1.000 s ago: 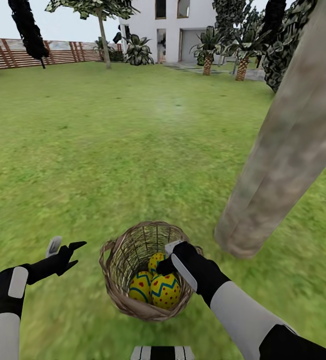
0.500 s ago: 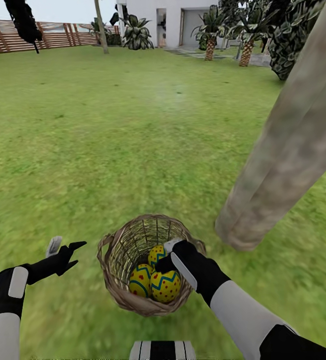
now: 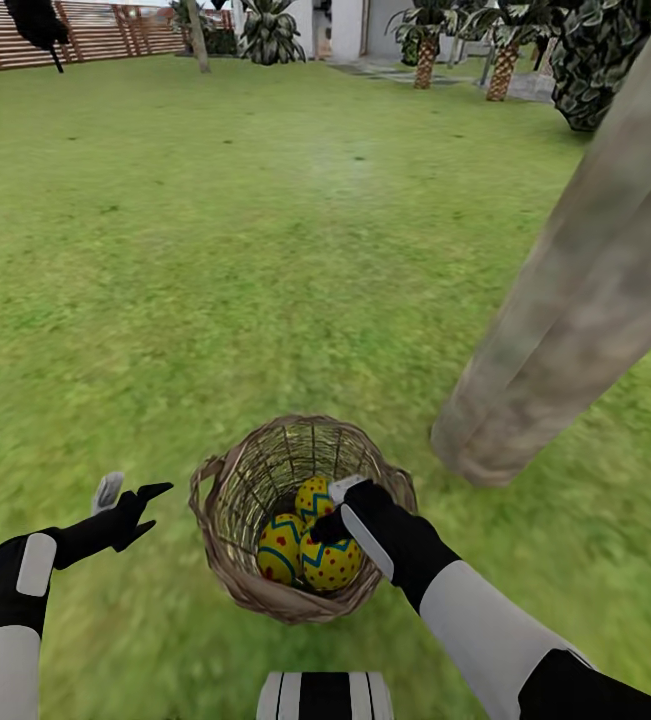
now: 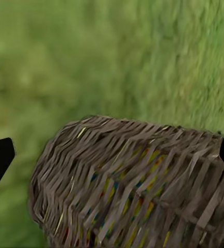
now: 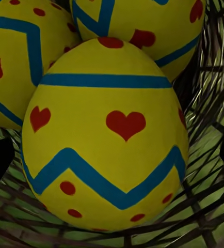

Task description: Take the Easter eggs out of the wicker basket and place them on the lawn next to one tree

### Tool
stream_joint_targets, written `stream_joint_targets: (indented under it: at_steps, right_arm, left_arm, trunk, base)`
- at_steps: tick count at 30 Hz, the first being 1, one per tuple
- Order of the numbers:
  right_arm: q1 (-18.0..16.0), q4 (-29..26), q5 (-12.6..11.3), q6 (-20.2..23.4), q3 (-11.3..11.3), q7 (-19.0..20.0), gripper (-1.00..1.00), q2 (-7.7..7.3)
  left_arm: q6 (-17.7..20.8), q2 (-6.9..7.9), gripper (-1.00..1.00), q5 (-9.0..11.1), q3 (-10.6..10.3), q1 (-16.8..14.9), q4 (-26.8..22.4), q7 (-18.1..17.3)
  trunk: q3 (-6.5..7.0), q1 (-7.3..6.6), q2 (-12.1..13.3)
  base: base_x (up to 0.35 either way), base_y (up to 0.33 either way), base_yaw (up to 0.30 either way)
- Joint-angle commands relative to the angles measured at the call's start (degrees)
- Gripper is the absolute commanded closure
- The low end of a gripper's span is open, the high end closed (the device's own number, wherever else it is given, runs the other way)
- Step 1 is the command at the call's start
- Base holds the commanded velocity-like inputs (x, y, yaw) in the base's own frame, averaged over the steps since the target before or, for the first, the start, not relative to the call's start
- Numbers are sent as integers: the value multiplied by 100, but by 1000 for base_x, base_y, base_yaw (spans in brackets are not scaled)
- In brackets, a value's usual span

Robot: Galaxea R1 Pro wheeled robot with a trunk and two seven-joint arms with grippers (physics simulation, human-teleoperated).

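The wicker basket (image 3: 300, 520) is set on the lawn (image 3: 265, 250), three Easter eggs (image 3: 310, 545) packed inside. The right gripper (image 3: 337, 510) is lowered past the near-right rim, fingers spread wide around the nearest egg (image 5: 104, 137). The left gripper (image 3: 125, 492) is held open left of the basket. The tree (image 3: 575, 290) is rooted right; open grass lies far and left.

head downward, wrists close — shared wicker basket (image 3: 300, 520)
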Motion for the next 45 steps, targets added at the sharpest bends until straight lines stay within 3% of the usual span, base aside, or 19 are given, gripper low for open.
stream_joint_targets:
  at_steps: [1, 24, 25, 34, 45]
  right_arm:
    - [-4, -1, -55, 15, 12, -57, -100, 0]
    - [-4, 8, -88, 24, 12, -46, -100, 0]
    - [-4, 10, -92, 24, 11, -45, 100, 0]
    - [-4, 34, -123, 24, 10, -27, 100, 0]
    - [-4, 36, -119, 24, 4, -27, 100, 0]
  left_arm:
    - [32, -1, -100, -25, 18, -5, -1, -39]
    - [32, -10, -100, -25, 19, -5, -1, -37]
    - [32, -10, -100, -25, 24, -5, -1, -37]
    - [32, -8, -100, -25, 27, -5, 3, -26]
    - [32, -10, -100, -25, 27, -5, 0, -19]
  trunk:
    - [-27, 1, -3]
    - [-536, 61, -34]
    - [-536, 61, -34]
    - [-603, 68, -38]
    - [-492, 55, -31]
  base:
    - [0, 0, 0]
    - [0, 0, 0]
    - [0, 0, 0]
    - [0, 0, 0]
    - [0, 0, 0]
